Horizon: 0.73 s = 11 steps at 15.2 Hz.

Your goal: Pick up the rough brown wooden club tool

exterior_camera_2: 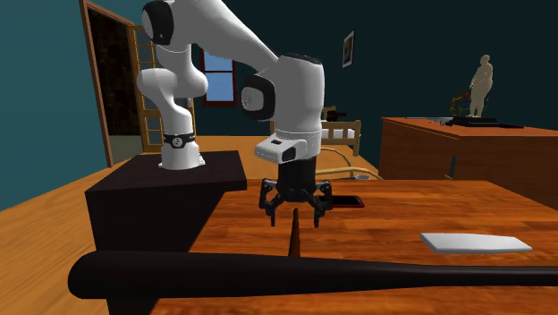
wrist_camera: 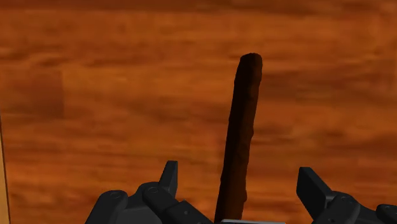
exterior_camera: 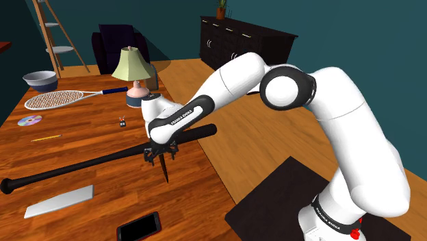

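Club (wrist_camera: 240, 140), rough and dark brown, stands between wide-apart fingers (wrist_camera: 169, 179), touching neither.

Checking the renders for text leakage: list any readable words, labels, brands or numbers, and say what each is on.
"FRANKA EMIKA": white letters on the black forearm band of the arm, shoulder view.
White lettering on the base ring in the shoulder view: too small to read.
White mark on the same base ring in the second exterior view: unreadable.
No other legible text.
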Available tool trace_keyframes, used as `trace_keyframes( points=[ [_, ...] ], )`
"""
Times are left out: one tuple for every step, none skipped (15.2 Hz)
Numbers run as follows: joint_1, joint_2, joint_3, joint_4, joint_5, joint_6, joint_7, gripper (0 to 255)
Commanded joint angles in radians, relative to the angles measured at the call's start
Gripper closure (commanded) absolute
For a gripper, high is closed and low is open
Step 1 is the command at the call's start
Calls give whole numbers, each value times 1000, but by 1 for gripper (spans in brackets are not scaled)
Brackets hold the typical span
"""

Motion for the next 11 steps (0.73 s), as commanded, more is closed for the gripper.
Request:
trace_keyframes(
  points=[
    [5,27,-5,18,-4,10,1,0],
    [6,37,-7,21,-6,17,1,0],
    [8,47,-9,24,-8,23,2,0],
    [10,57,-11,27,-10,30,3,0],
    [10,63,-12,30,-11,34,3,0],
    [10,63,-12,30,-11,34,3,0],
    [10,61,-12,30,-11,33,2,255],
    [10,61,-12,30,-11,33,2,255],
    [10,62,-12,30,-11,33,2,255],
    [10,62,-12,30,-11,33,2,255],
    [10,62,-12,30,-11,33,2,255]
  ],
)
